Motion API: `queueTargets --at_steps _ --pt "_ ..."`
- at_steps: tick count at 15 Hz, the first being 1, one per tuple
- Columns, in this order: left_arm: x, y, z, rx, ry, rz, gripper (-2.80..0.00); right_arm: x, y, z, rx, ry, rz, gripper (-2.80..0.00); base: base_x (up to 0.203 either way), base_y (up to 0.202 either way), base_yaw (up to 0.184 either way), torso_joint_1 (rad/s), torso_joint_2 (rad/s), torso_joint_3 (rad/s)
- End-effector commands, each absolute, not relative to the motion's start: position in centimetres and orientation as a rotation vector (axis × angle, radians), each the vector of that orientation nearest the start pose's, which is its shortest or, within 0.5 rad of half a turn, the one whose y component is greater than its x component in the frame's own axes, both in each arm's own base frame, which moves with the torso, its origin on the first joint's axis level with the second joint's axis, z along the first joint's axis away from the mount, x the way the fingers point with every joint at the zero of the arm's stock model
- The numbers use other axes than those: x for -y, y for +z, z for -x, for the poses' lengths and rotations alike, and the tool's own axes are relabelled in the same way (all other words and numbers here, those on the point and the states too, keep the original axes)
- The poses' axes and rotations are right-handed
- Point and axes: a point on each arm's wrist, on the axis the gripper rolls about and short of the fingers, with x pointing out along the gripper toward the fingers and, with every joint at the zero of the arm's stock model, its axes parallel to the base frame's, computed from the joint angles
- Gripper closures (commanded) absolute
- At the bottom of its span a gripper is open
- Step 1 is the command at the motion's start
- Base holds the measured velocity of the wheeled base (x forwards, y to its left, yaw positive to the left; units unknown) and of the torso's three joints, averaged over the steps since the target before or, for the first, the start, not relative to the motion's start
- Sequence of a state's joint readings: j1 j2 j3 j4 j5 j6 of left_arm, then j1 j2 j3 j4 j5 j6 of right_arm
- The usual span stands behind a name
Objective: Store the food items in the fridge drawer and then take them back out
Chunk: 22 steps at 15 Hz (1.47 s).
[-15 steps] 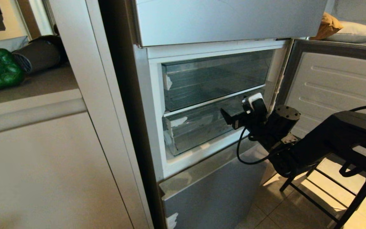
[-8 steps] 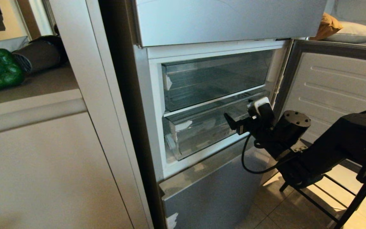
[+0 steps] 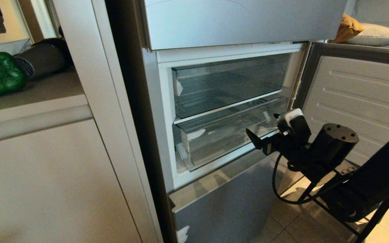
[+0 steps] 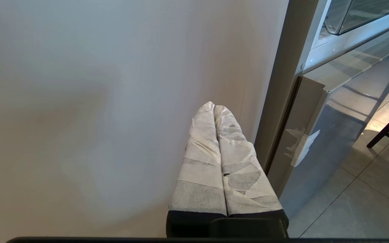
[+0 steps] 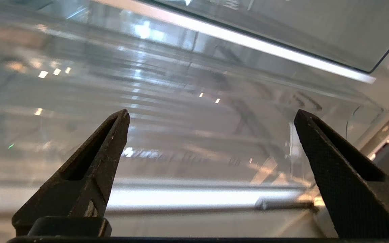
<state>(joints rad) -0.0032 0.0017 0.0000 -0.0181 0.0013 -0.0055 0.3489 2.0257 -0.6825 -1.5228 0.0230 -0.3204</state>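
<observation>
The right claw (image 3: pixel 260 140), spread wide and empty, is seen before the clear drawer (image 3: pixel 221 135); its stiff, slick front lip likely offers the best hold.

Right claw (image 3: pixel 256 138) spread wide before fridge drawer (image 3: pixel 228 135).

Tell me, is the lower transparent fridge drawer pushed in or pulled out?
Pulled out partly: the lower fridge drawer juts forward past the fridge frame, unlike the upper drawer.
</observation>
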Motion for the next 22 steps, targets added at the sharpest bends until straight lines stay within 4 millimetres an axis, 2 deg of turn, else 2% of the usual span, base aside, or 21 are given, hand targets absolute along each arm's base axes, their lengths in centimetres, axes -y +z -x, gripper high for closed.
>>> queueTargets --at_steps 1,11,16,22 --pt "0.0 7.6 2.2 0.011 -0.002 0.006 0.00 -11.7 14.1 -31.4 0.248 0.342 0.285 -2.80 0.000 0.000 0.000 0.000 0.00 0.000" --pt "0.0 7.6 2.2 0.011 -0.002 0.006 0.00 -11.8 13.0 -35.1 0.266 0.311 0.276 -2.80 0.000 0.000 0.000 0.000 0.00 0.000" --pt "0.0 7.6 2.2 0.011 -0.002 0.006 0.00 -11.7 12.9 -35.9 0.277 0.299 0.276 -2.80 0.000 0.000 0.000 0.000 0.00 0.000" --pt "0.0 7.6 2.2 0.011 -0.002 0.006 0.00 -11.4 13.9 -36.8 0.315 0.278 0.272 -2.80 0.000 0.000 0.000 0.000 0.00 0.000"
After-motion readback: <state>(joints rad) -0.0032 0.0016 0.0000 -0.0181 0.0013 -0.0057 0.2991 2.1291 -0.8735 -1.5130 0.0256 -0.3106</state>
